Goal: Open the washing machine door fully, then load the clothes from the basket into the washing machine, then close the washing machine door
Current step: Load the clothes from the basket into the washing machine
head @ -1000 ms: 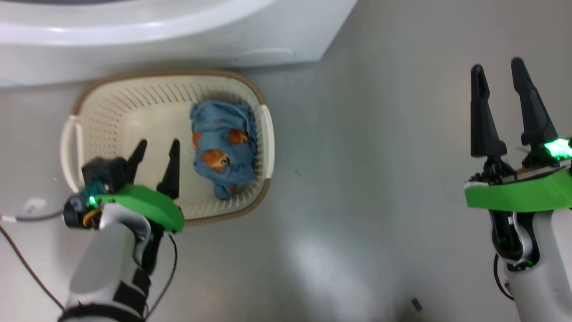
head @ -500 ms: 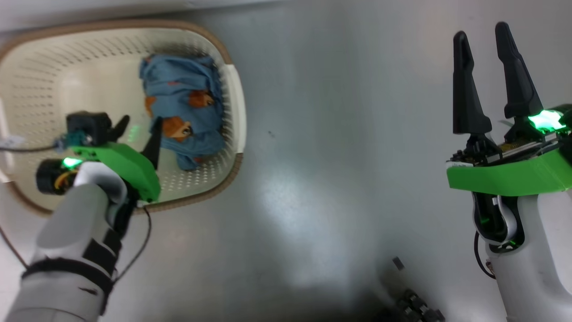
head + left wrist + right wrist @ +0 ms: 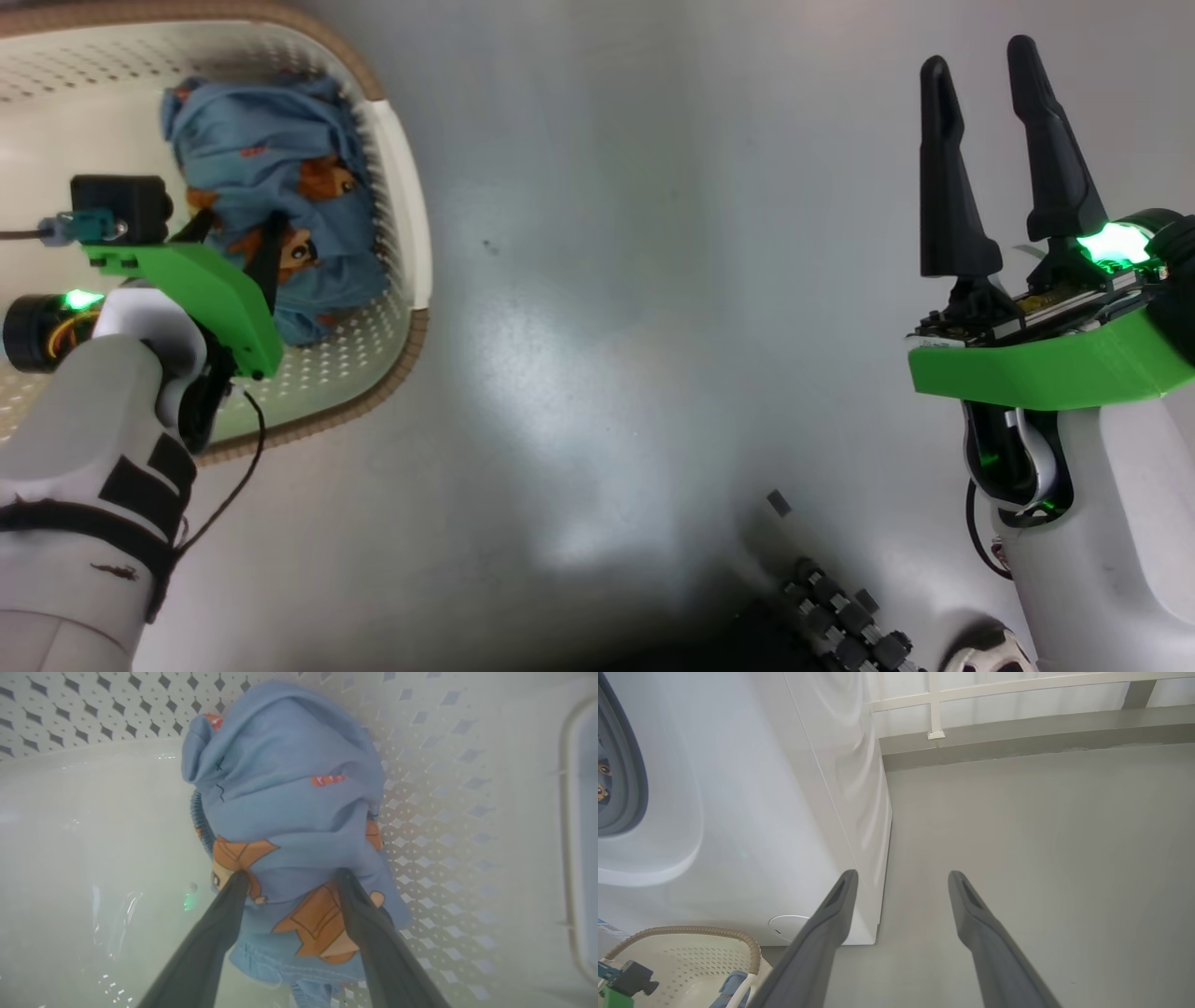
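Left wrist view: the left jaws are seen spread wide, their two dark fingers (image 3: 212,942) straddling one bundle of the clothes (image 3: 285,788), light blue and printed with orange-brown cartoon animals. Nothing is gripped, and whether the tips touch the fabric cannot be told. The bundle is lodged against the perforated wall of the single cream basket (image 3: 444,812). In the head view the right jaws are shown equally wide and empty, over bare grey floor (image 3: 607,327), well apart from the basket. In the right wrist view one white washing machine (image 3: 761,812) is pictured beside the basket, with its grey gasket (image 3: 626,788) at the left edge and one round cover (image 3: 784,926) low on its front.
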Robot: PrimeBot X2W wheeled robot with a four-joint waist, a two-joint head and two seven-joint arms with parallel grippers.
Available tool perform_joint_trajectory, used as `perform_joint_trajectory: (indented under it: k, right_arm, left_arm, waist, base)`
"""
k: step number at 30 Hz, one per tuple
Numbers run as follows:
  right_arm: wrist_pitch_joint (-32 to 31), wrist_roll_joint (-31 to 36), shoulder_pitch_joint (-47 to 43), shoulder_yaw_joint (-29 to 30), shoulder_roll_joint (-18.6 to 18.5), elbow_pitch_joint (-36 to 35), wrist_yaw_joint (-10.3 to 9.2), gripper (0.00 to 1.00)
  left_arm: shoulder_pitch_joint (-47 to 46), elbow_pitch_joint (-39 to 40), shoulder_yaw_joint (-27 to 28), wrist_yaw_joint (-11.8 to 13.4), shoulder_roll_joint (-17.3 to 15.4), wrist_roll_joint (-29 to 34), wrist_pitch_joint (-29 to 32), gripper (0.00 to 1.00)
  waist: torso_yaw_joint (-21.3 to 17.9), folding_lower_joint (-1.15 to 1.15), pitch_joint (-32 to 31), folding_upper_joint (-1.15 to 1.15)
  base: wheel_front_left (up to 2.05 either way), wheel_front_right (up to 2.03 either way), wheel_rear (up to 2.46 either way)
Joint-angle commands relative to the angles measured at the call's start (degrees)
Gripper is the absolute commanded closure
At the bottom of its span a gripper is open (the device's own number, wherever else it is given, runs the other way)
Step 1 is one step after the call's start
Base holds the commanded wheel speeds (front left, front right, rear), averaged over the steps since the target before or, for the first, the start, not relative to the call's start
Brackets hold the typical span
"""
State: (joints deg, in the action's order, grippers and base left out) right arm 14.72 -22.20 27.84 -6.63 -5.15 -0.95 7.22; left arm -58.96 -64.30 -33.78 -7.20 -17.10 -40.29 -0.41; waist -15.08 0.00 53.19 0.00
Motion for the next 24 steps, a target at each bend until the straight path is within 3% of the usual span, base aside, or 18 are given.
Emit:
perform_joint_trajectory:
  k: [1,7,8,10,24]
  right_arm:
    - [0.3,-1.2,-1.0,-1.0,0.2,-1.4,0.26,0.00]
    - [0.3,-1.4,-0.9,-1.5,0.8,-1.7,0.26,0.00]
    - [0.3,-1.4,-0.9,-1.5,0.8,-1.7,0.26,0.00]
    - [0.3,-1.4,-1.0,-1.5,0.9,-1.6,0.26,0.00]
    - [0.3,-0.8,-1.2,-0.4,-0.1,-1.2,0.26,0.00]
  left_arm:
    - [0.2,0.9,0.4,-0.3,-1.9,-0.5,0.1,0.00]
    - [-1.2,1.7,-3.7,-0.3,-3.6,-4.9,1.2,0.00]
    - [-1.3,1.9,-4.3,-0.3,-3.8,-5.5,1.1,0.51]
    - [-1.5,2.2,-5.5,-0.3,-4.1,-6.6,1.0,1.00]
    - [0.1,2.9,-11.0,-0.3,-3.1,-15.2,-6.2,1.00]
  waist:
    - [-0.8,0.00,0.8,0.00]
    - [-2.1,0.00,1.5,0.00]
    - [-2.2,0.00,1.6,0.00]
    - [-2.4,0.00,1.6,0.00]
    - [-0.2,0.00,-3.9,0.00]
  base:
    - [0.00,0.00,0.00]
    - [0.00,0.00,0.00]
    - [0.00,0.00,0.00]
    - [0.00,0.00,0.00]
    - [0.00,0.00,0.00]
